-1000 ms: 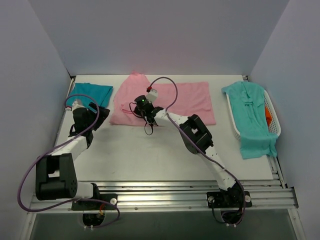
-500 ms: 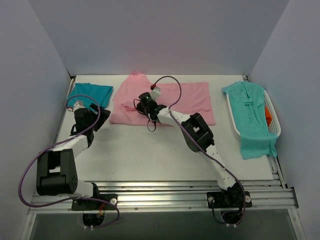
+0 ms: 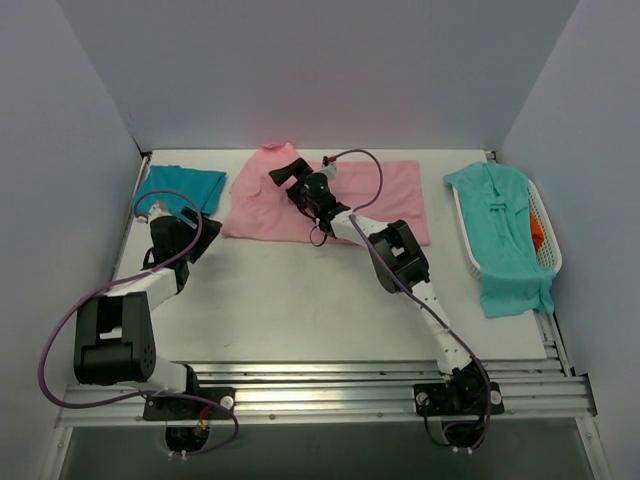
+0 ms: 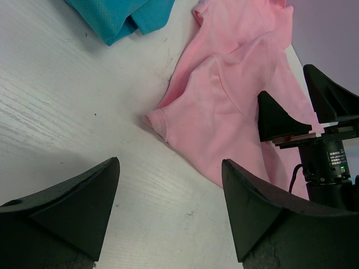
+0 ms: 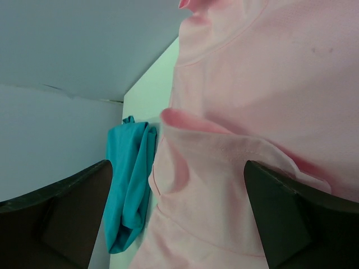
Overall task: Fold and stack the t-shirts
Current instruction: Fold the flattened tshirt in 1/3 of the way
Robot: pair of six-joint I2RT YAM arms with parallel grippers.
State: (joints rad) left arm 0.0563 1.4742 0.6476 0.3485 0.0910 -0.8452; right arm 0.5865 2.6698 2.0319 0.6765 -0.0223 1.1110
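Observation:
The light pink t-shirt (image 3: 385, 200) lies spread at the back middle of the table, its left side folded over with a sleeve end (image 4: 160, 119) pointing at the left arm. My right gripper (image 3: 290, 172) hovers open over that folded left part, with nothing between its fingers; below it the right wrist view shows pink cloth (image 5: 269, 73). My left gripper (image 3: 197, 222) stands open low over bare table, just short of the sleeve. The darker teal t-shirt (image 3: 185, 186) lies folded at the back left. The aqua-green t-shirt (image 3: 505, 235) hangs over the basket.
A white laundry basket (image 3: 548, 235) stands at the right edge with something orange (image 3: 537, 230) inside. Grey walls close in the table on three sides. The metal rail (image 3: 320, 385) with both arm bases runs along the near edge.
My right gripper was shut on the pink shirt's left part; it has opened, let the cloth go and moved toward the back. The left arm has barely moved.

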